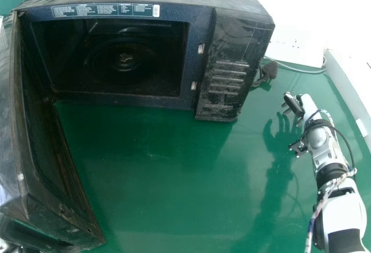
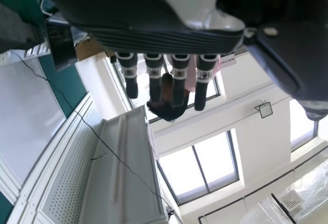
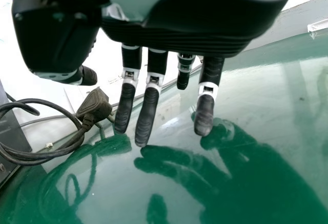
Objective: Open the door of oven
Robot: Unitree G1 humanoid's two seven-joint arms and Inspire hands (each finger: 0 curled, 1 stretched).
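Right robot hand (image 3: pixel 205 14) is over the green desk (image 1: pixel 162 166), to the right of the microwave oven (image 1: pixel 232 39), fingers loosely spread, gripping nothing. Left robot hand (image 2: pixel 148 34), in its wrist view, has fingers extended, slightly apart, nothing pinched. Oven door (image 1: pixel 52 166) stands wide open at the left, cavity (image 1: pixel 122 62) exposed. Opening looks complete; probably only keeping clear of the door remains.

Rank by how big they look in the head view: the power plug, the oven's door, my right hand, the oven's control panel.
Largest to smallest:
1. Oven's door
2. Oven's control panel
3. Right hand
4. Power plug
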